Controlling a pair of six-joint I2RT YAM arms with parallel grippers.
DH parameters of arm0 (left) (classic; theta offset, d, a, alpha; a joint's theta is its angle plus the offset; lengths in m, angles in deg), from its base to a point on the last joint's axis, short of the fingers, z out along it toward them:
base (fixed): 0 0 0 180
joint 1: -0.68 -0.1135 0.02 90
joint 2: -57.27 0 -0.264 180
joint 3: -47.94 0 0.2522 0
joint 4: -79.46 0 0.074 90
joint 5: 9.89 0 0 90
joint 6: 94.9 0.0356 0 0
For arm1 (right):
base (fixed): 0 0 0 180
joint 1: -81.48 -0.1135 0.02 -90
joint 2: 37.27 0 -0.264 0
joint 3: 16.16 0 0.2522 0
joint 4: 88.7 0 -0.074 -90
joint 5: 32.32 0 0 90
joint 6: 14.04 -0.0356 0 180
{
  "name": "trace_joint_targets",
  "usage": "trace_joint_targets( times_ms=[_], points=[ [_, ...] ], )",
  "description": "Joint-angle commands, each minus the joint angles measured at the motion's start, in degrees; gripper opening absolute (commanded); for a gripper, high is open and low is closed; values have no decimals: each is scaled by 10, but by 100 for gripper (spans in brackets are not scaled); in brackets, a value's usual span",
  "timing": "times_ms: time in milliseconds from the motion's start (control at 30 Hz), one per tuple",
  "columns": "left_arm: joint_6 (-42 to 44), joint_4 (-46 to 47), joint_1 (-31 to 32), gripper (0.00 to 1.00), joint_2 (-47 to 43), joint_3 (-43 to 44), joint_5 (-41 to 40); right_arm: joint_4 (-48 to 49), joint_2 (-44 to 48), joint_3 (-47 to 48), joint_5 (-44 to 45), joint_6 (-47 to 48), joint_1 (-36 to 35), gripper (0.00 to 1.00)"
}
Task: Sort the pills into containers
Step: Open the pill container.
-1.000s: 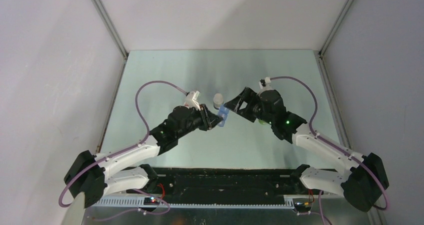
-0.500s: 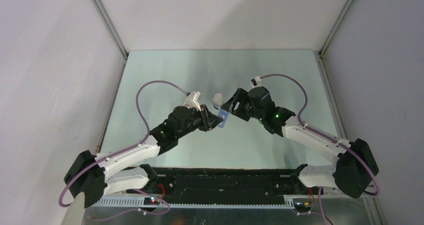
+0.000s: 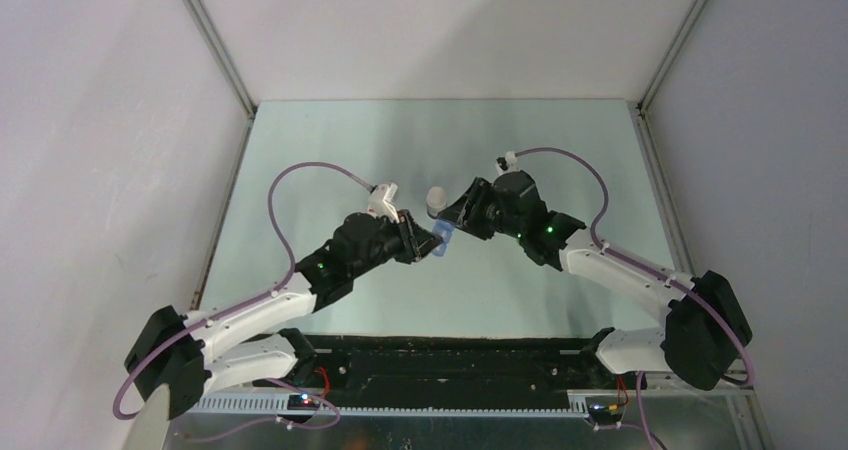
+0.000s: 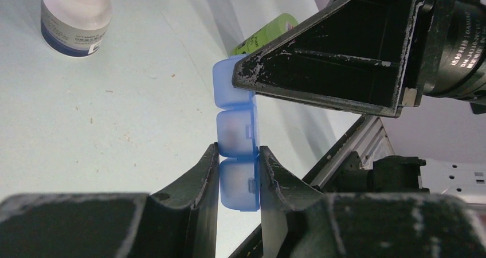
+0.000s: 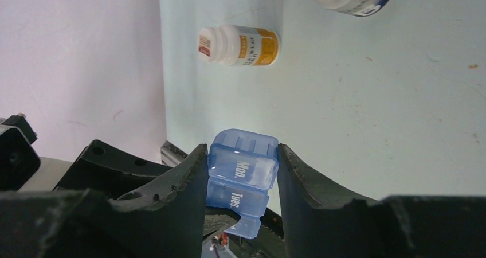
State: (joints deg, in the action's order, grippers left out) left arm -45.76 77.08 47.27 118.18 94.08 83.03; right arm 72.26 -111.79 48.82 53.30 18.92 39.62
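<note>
1. Pale green bench (image 3: 330, 150) between grey walls, with a white-capped bottle (image 3: 435, 201) standing just behind the spot where both arms meet.
2. Near end of the pill box (image 4: 236, 149) clamped between the left fingers (image 4: 207, 178), closed on its two sides and apparently holding it off the bench.
3. Since a second ago: right arm swung inward, right fingers (image 5: 189, 178) narrowed from wide apart to flanking the far "Mon." end, seemingly touching both sides.
4. Meaning, probably: box braced at both ends, ready for opening a lid or a handover.
5. No pills in view; compartments look shut, so sorting likely not begun.
6. Elsewhere on the bench: an orange-labelled bottle (image 5: 239, 45) standing upright, a green bottle (image 4: 266, 31) beyond the box.
</note>
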Motion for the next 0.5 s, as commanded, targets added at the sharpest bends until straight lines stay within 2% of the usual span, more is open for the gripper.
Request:
trace_joint_targets(
  times_ms=[0,267,467],
  points=[
    [-35,27,-9,0,-33,14,-8,77,27,-12,-60,-12,4,27],
    [-107,117,-45,0,-36,-25,60,238,49,-82,-184,-11,50,25],
    [-131,145,-50,0,-36,-29,77,287,50,-105,-227,-20,66,27]
  ],
)
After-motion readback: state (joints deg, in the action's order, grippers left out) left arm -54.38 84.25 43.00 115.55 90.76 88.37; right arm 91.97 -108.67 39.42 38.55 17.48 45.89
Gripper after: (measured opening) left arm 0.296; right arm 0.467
